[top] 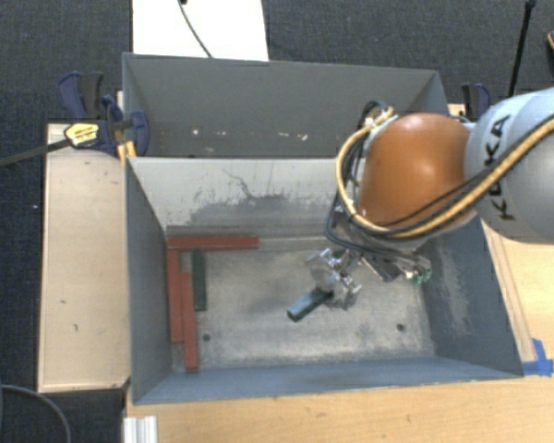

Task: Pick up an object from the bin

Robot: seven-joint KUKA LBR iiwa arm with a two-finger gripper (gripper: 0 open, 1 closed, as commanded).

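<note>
— Over the bin (277,100) floor, right of middle: the gripper (338,282) low above the grey metal, the arm reaching in from the right under its orange cover (411,169). What is it after?

— A small dark bar (304,308), bluish-grey, lying flat and slantwise. Its right end sits at the gripper's tip, and the rest runs out to the left and nearer. It is the closest thing to the gripper by a long way.

— Is it held?

— Cannot tell. The wrist hides how the jaws stand, wide or narrow, and whether the bar's end is between them or merely beside them.

— So how should the step be done well?

— By my reading, this is the grasp itself. The jaws ought to close across the bar's narrow width, not along it, and further in from the end, so it will not swing or slip on the lift. Then straight up, level, clear of the sloping walls.

— Anything else in the way?

— No. A red L (179,289) of flat strips lies well apart at the left, with a dark green strip (199,280) just beside it inside the corner. Bare floor lies between them and the bar.
</note>
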